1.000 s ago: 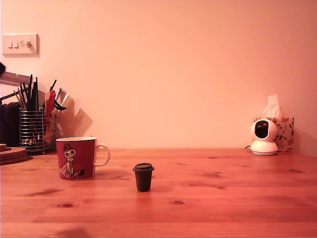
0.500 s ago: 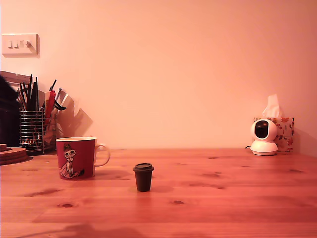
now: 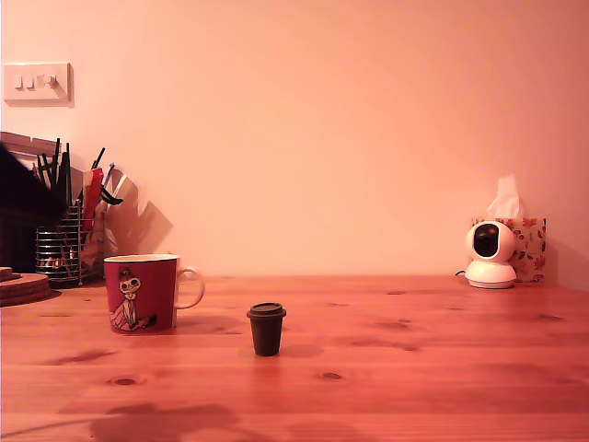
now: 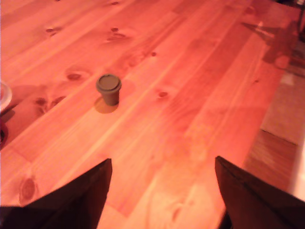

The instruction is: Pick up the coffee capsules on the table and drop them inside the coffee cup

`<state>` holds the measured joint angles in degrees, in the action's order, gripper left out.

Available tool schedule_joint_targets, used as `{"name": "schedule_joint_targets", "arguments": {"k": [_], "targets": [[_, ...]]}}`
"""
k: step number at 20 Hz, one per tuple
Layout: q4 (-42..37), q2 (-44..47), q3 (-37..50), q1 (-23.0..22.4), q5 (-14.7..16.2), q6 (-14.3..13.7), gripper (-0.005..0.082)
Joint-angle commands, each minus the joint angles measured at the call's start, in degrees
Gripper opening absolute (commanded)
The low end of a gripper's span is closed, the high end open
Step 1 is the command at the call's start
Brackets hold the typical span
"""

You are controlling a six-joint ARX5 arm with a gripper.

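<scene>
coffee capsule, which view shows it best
The exterior view: the coffee capsule stands upright in side profile, tapered body and wider rim clear, apart from the coffee cup. The wrist view shows it from above, small and softer, mostly its flat top.

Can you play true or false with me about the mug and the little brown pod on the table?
1. The coffee capsule stands upright on the table. True.
2. The capsule is already inside the coffee cup. False: it stands on the wood to the exterior view's right of the cup, apart from it.
3. The hand is squeezing the capsule. False: its fingers are spread wide with only bare table between them, and the capsule sits well ahead of them.
4. The cup's handle points toward the capsule in the exterior view. True.
5. There are three capsules on the table. False: only one can be seen.
</scene>
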<state>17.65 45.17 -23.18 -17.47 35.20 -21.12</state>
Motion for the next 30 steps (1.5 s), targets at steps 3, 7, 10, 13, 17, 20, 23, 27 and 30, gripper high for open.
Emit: {"name": "schedule_joint_targets", "arguments": {"k": [3,7,10,13,17,20,23,27,30], "targets": [[-3.72,1.22,1.88,0.04,-0.5,2.16,0.0626],[-7.89,2.67,3.13,0.04,-1.7,5.05,0.0626],[-10.71,4.02,3.61,0.04,-3.43,6.71,0.0626],[-14.43,5.73,4.15,0.04,-4.26,9.05,0.0626],[-19.5,7.72,5.92,0.04,-4.22,9.18,0.0626],[-24.98,8.59,8.33,0.04,-4.24,9.16,0.0626],[-29.59,11.13,8.74,0.04,-4.2,9.16,0.0626],[-35.65,17.31,8.74,-0.72,-4.15,9.14,0.0626],[-40.17,22.21,8.74,-1.49,-4.17,9.11,0.0626]]}}
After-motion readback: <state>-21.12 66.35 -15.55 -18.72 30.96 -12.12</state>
